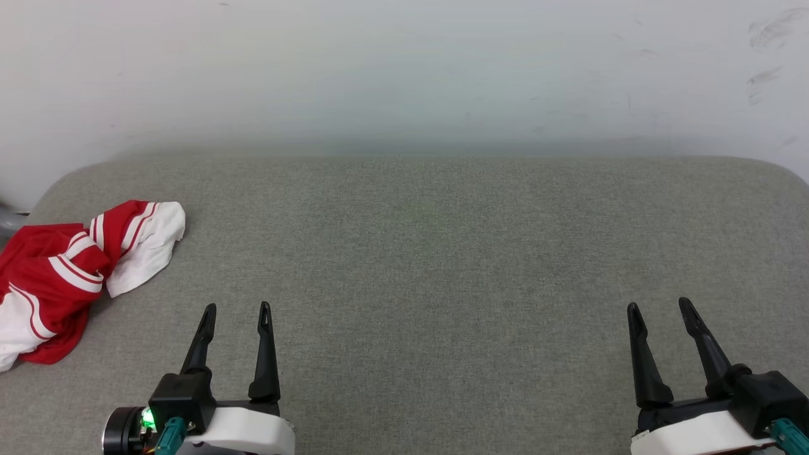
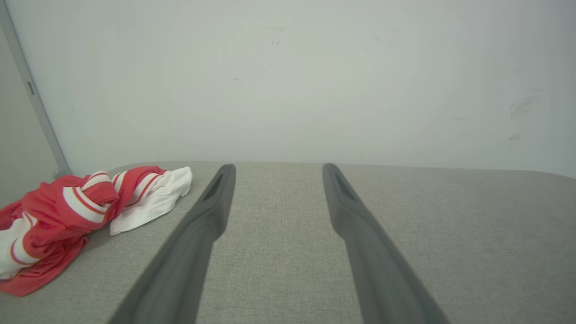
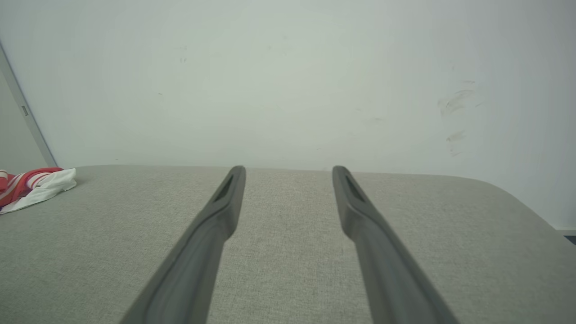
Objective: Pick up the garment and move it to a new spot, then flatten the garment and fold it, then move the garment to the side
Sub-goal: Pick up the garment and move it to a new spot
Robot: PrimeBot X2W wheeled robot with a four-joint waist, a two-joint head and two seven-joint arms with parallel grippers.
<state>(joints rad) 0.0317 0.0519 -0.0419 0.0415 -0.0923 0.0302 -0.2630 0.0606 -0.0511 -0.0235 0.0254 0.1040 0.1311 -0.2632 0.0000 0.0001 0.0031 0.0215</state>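
Garment [image 1: 60,272] bunched at frame's left; left hand [image 1: 237,308], wide, should pinch a raised fold; right hand [image 1: 659,304] wide too.

I have the left gripper [image 1: 237,307] at lower left in the head view and the right gripper [image 1: 659,304] at lower right, fingers pointing forward. On each, the jaws stand wide apart and empty. A green indicator [image 1: 148,417] is lit at the left wrist.
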